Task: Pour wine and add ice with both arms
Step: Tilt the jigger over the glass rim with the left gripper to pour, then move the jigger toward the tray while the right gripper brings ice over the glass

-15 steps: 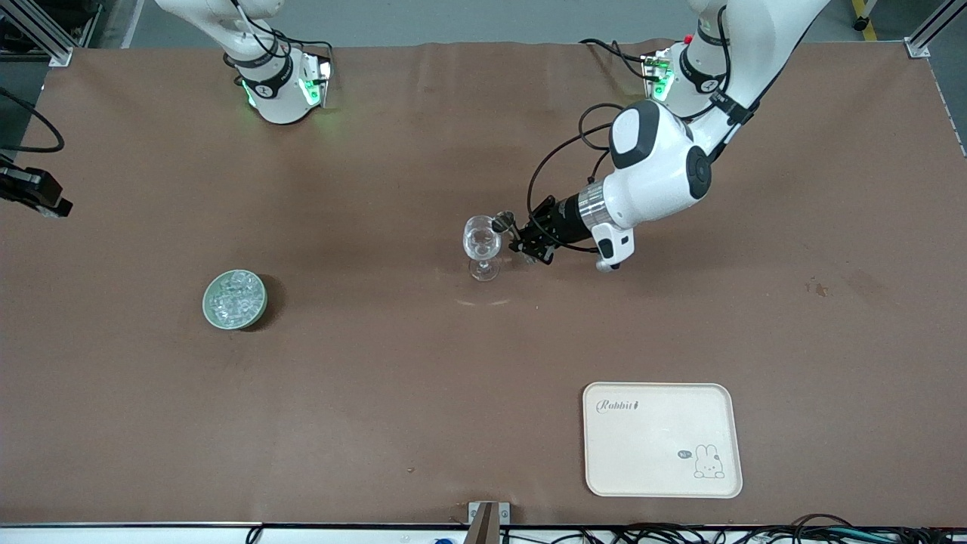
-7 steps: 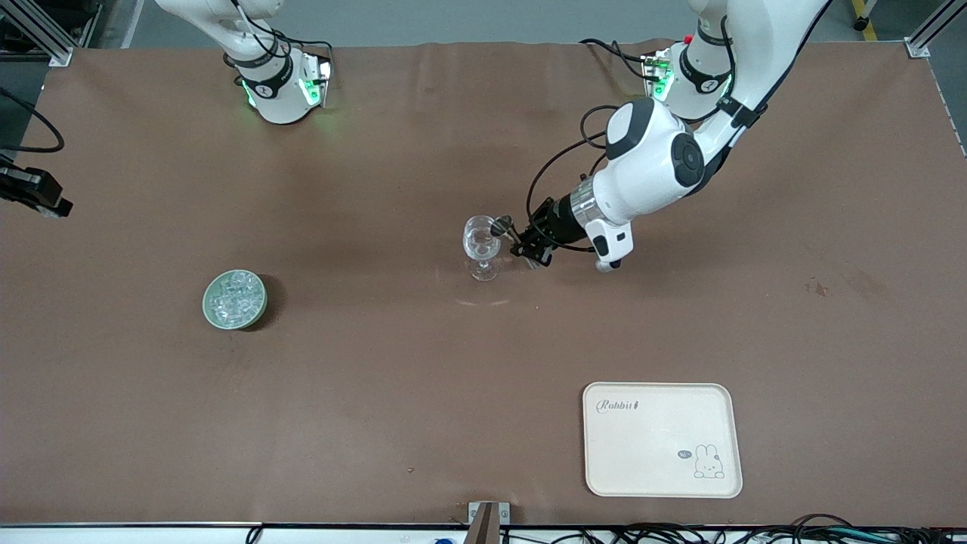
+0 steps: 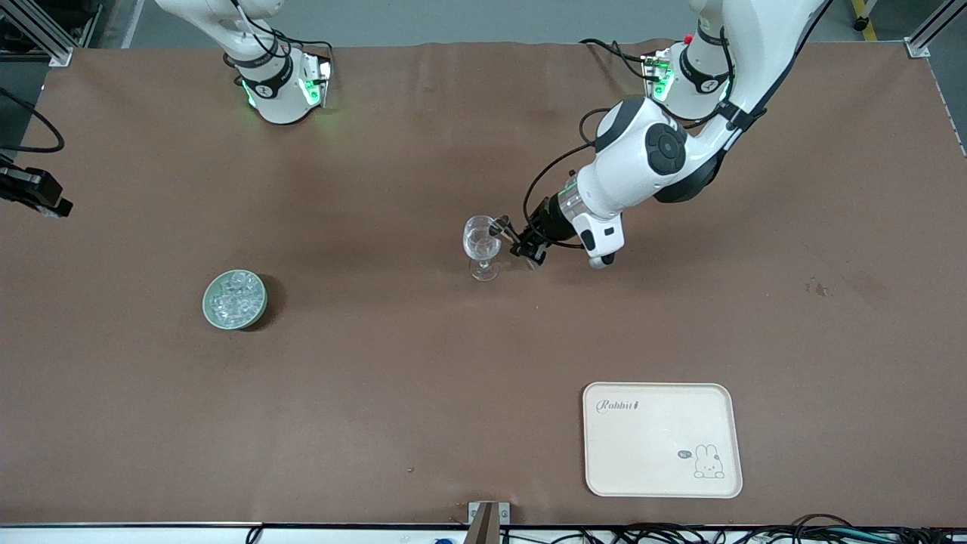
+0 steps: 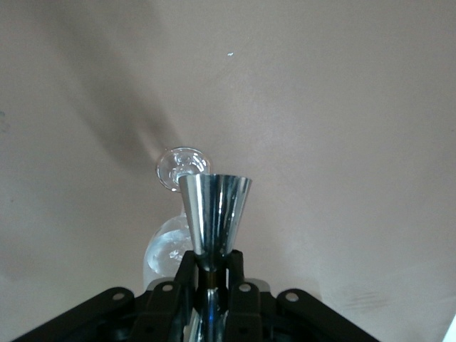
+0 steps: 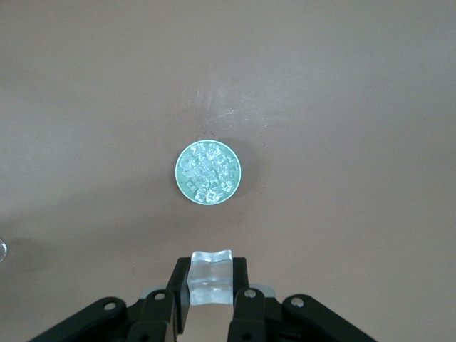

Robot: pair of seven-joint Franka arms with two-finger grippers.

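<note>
**Jigger tipped at the glass, ice cube held high**

Brown cloth covers the whole table (image 3: 378, 393), with both arm bases along the edge farthest from the front camera.

At mid-table stands a clear stemmed glass (image 3: 482, 243). The left arm (image 3: 650, 159) reaches to it, and the left gripper (image 3: 523, 243) is clenched on the waist of a shiny steel jigger (image 4: 214, 217). The jigger is held tilted, its open cone at the glass's rim. In the left wrist view the glass's foot and bowl show past the cone; whether any liquid runs cannot be told.

Toward the right arm's end of the table, a little nearer the camera than the glass, sits a green bowl (image 3: 235, 299) heaped with ice (image 3: 234, 296). Only the right arm's base (image 3: 272, 75) and the end of its gripper show in the front view. Its wrist view shows the right gripper (image 5: 210, 285) high over the bowl, its fingers (image 5: 179, 288) closed on a single clear ice cube (image 5: 211, 276).

A cream tray (image 3: 662, 440) with a rabbit drawing lies near the camera's edge, toward the left arm's end, well apart from the glass.
</note>
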